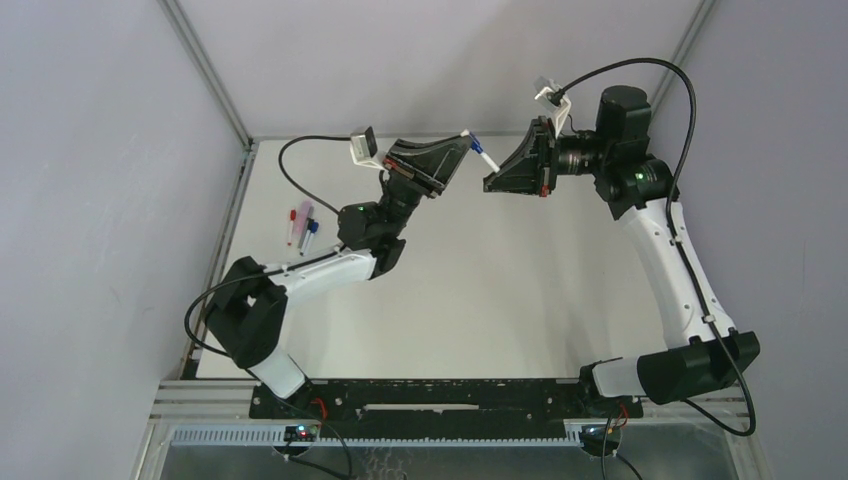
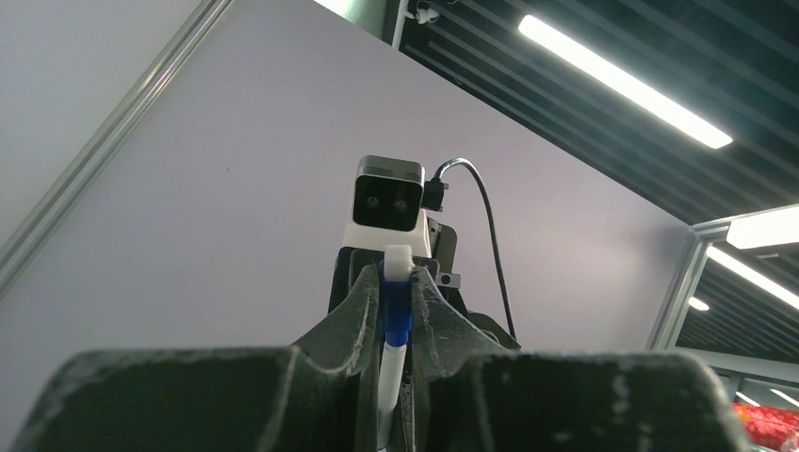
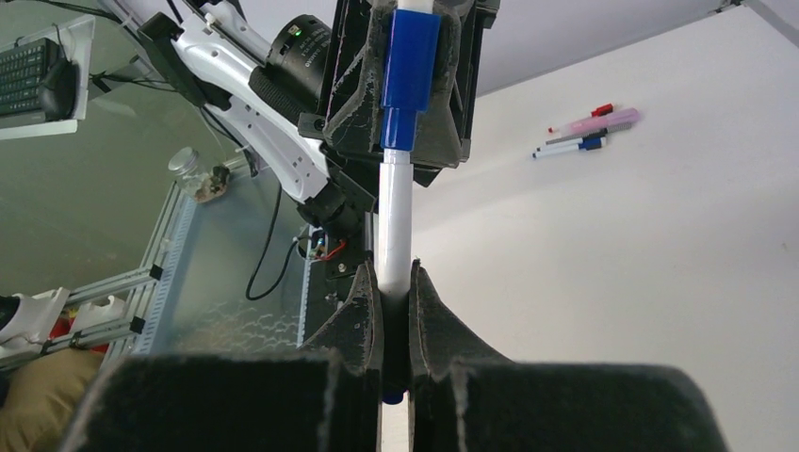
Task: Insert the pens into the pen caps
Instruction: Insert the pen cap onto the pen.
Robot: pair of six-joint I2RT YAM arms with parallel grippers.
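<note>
Clamping blue cap (image 3: 410, 56) in left gripper (image 2: 396, 282), pinching white pen (image 3: 394, 217) in right gripper (image 3: 396, 292), raised mid-air nose to nose, likely for straight axial push; leaving other pens (image 1: 303, 225) on table (image 1: 500, 300), left side.

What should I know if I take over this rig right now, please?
Left end effector: shut on the blue cap, raised above the table.
Right end effector: shut on the white pen, its front end inside that cap.
Done: this pair looks joined; full seating unclear.
Left: the other pens lying near the table's left edge, pink, red and blue; whether capped is too small to tell.
</note>
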